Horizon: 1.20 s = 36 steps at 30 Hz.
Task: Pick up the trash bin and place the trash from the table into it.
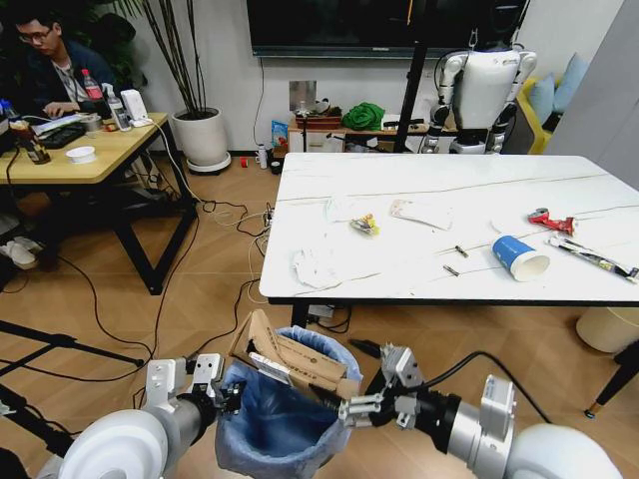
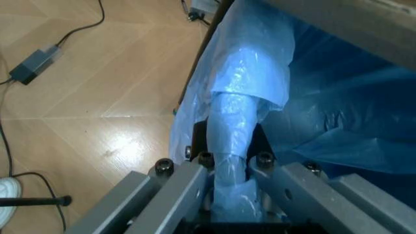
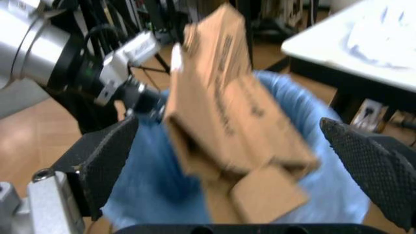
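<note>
The trash bin (image 1: 275, 429), lined with a light-blue bag, hangs low in front of me above the wooden floor. My left gripper (image 1: 230, 396) is shut on its bag-covered rim (image 2: 231, 122). A torn brown cardboard box (image 1: 300, 359) sticks out of the bin's top. My right gripper (image 1: 349, 407) is open at the bin's other side, its black pads (image 3: 107, 158) wide apart with the box (image 3: 221, 63) just beyond them. On the table (image 1: 449, 284) lie white tissues (image 1: 318, 267), a white mask (image 1: 424, 212), a blue-and-white cup (image 1: 519, 257), a red wrapper (image 1: 551, 220) and a long packet (image 1: 594, 257).
A yellow wooden desk (image 1: 90, 160) stands at the left with cables on the floor around it. A cream round bin (image 1: 607, 329) sits under the table's right end. A plant pot (image 1: 202, 138) and another white robot (image 1: 484, 90) stand by the far wall.
</note>
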Tool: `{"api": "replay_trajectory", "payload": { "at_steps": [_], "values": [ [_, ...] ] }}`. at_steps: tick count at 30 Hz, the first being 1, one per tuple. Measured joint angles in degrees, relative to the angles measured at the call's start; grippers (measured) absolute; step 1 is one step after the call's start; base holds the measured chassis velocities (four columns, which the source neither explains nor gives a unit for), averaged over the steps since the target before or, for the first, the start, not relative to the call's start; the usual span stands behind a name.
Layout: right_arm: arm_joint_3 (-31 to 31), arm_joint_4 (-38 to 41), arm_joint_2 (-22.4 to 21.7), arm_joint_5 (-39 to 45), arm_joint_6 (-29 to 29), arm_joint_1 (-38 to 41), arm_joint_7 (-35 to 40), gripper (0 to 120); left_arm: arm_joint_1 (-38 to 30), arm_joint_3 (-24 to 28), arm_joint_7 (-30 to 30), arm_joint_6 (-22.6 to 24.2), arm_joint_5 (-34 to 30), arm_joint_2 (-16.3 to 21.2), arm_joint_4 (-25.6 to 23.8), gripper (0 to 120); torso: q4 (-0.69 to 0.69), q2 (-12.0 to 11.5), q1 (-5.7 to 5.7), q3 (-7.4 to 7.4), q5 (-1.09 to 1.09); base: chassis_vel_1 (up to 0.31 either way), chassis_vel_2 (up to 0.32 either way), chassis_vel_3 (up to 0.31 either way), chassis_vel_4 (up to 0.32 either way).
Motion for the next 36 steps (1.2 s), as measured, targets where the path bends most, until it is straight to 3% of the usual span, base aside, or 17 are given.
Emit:
{"api": "replay_trajectory", "payload": {
  "at_steps": [13, 36],
  "values": [
    [-0.65, 0.00, 0.86, -1.90, 0.59, -1.97, 2.23, 96, -0.21, 0.59, -0.48, 0.00, -0.23, -0.20, 0.40, 0, 0.00, 0.00, 0.00, 0.00, 0.00, 0.000, 0.000, 0.000, 0.000],
    [-1.89, -0.01, 0.75, -5.33, 3.02, -2.76, 2.04, 14, -0.28, 0.76, -1.21, 0.00, -1.54, -0.33, 0.01, 0, 0.00, 0.00, 0.00, 0.00, 0.00, 0.000, 0.000, 0.000, 0.000]
  ]
}}
